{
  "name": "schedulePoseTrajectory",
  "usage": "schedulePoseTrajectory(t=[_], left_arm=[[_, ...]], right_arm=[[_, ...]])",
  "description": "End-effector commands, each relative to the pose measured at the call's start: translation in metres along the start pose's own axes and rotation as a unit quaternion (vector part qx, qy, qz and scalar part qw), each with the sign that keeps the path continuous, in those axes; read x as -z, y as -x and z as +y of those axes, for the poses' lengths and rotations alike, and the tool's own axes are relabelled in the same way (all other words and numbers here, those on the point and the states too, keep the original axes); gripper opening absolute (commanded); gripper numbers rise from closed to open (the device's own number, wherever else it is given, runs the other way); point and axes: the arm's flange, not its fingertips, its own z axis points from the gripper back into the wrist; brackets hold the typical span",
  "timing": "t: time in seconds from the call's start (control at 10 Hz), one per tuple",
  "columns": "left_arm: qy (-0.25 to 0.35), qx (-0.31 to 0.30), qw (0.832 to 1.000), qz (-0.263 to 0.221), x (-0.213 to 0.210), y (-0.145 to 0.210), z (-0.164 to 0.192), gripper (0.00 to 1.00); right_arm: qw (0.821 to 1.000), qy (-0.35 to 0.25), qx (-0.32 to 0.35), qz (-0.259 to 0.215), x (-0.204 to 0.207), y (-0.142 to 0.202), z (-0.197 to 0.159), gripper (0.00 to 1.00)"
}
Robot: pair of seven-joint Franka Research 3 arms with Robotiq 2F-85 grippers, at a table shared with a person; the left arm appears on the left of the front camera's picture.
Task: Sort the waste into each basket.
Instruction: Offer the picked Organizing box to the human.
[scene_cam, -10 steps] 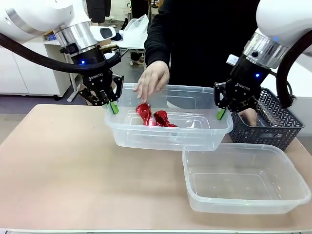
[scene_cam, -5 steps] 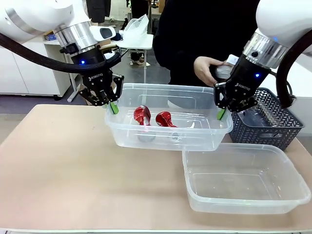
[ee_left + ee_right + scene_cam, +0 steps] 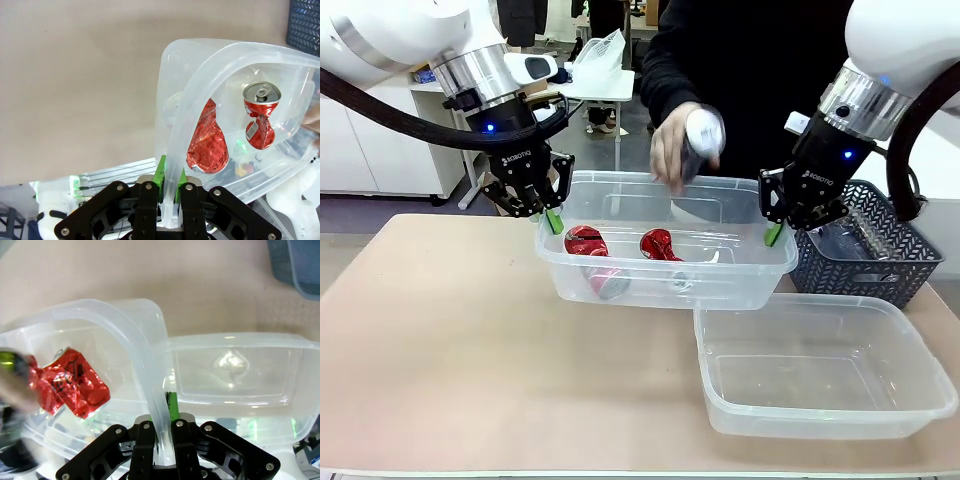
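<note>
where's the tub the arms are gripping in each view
Front: tub at centre, gripped at its ends by the left gripper and right gripper.
Left wrist: tub rim rises from the jaws at bottom centre and bends right.
Right wrist: tub rim rises from the jaws at bottom centre and bends left.
Shared landmark: the red cans inside it.

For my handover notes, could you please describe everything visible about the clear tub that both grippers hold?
The held tub is clear thin plastic, rectangular with rounded corners and a rolled rim. The left gripper and right gripper pinch its opposite end rims; it is level. Two crushed red cans lie inside.
</note>
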Motion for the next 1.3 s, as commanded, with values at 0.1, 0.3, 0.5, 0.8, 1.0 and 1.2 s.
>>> schedulePoseTrajectory(t=[0.1, 0.3, 0.5, 0.8, 1.0, 1.2], left_arm=[[0.007, 0.005, 1.0, -0.001, -0.0064, 0.0004, 0.0, 0.07], [0.007, 0.005, 1.0, -0.001, -0.0064, 0.0004, 0.0, 0.07], [0.007, 0.005, 1.0, -0.001, -0.0064, 0.0004, 0.0, 0.07], [0.007, 0.005, 1.0, -0.001, -0.0064, 0.0004, 0.0, 0.07], [0.007, 0.005, 1.0, -0.001, -0.0064, 0.0004, 0.0, 0.07], [0.007, 0.005, 1.0, -0.001, -0.0064, 0.0004, 0.0, 0.07]], right_arm=[[1.0, 0.003, 0.006, -0.004, -0.0018, -0.0006, -0.0047, 0.05], [1.0, 0.003, 0.006, -0.004, -0.0018, -0.0006, -0.0047, 0.05], [1.0, 0.003, 0.006, -0.004, -0.0018, -0.0006, -0.0047, 0.05], [1.0, 0.003, 0.006, -0.004, -0.0018, -0.0006, -0.0047, 0.05], [1.0, 0.003, 0.006, -0.004, -0.0018, -0.0006, -0.0047, 0.05], [1.0, 0.003, 0.006, -0.004, -0.0018, -0.0006, -0.0047, 0.05]])
